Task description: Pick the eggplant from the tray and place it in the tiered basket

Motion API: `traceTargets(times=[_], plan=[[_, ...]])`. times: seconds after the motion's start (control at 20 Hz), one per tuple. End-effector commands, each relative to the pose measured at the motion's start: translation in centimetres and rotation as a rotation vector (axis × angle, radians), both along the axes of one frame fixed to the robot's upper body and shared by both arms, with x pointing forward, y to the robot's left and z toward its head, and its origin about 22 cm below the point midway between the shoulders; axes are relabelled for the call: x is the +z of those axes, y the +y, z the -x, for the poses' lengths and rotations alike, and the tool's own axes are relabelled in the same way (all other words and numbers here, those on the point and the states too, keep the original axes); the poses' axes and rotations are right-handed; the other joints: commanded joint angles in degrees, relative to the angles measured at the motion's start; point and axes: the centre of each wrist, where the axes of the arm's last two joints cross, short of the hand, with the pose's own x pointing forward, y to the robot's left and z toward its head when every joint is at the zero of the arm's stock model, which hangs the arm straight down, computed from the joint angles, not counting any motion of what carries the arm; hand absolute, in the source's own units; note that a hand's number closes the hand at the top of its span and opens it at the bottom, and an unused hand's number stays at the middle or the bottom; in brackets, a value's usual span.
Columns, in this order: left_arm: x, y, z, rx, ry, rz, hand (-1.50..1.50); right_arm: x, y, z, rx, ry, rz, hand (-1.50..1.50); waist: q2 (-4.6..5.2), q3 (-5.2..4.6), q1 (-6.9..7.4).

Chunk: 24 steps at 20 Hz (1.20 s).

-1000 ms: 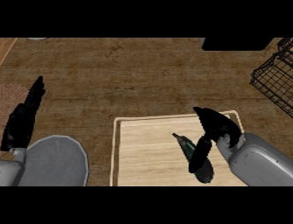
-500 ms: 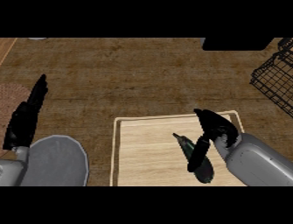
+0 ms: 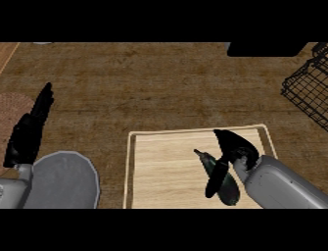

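The brown wooden counter (image 3: 159, 83) fills the view, and a pale wooden tray with a raised rim (image 3: 131, 166) lies on its near part. A black wire tiered basket (image 3: 318, 93) stands up and to the right of the tray, well apart from it. A grey round plate (image 3: 69, 179) lies just left of the tray. The right hand (image 3: 233, 147) is over the tray's right half, touching the dark purple eggplant (image 3: 228, 192), which lies lengthwise on the tray; whether it grips the eggplant I cannot tell. The left hand (image 3: 28, 135) rests open beyond the plate, farther left of the tray.
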Motion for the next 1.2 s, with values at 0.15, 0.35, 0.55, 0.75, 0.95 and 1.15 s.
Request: traceTargets(times=[0.15, 0.35, 0.55, 0.75, 0.95, 1.15], plan=[[0.2, 0.2, 0.5, -0.009, 0.0, -0.005, 0.0, -2.0, 1.5, 1.4, -0.103, 0.13, 0.091, -1.5, 0.06, 0.04, 0.02], [-0.8, -0.6, 0.2, -0.006, 0.003, -0.006, 0.0, -3.0, 2.2, 1.0, -0.074, 0.179, 0.072, 1.5, 0.23, 0.02, 0.17], [0.1, 0.0, -0.5, -0.024, -0.003, -0.011, 0.0, -4.1, 3.2, 2.1, 0.14, 0.183, 0.104, 1.5, 0.36, 0.02, 0.78], [0.1, -0.3, -0.1, -0.012, -0.01, -0.002, 0.0, -3.0, 3.2, 1.5, 0.097, 0.138, 0.104, 1.5, 0.12, 0.04, 0.42], [-1.0, 0.7, 0.0, 0.005, 0.013, 0.002, 0.0, -2.4, 2.1, 0.7, -0.015, 0.133, 0.009, 1.5, 0.18, 0.02, -0.06], [0.4, 0.6, -0.9, -0.039, -0.008, -0.006, 0.0, 0.3, 0.6, -5.4, -0.229, -0.06, 0.041, 1.5, 0.65, 0.04, 1.5]])
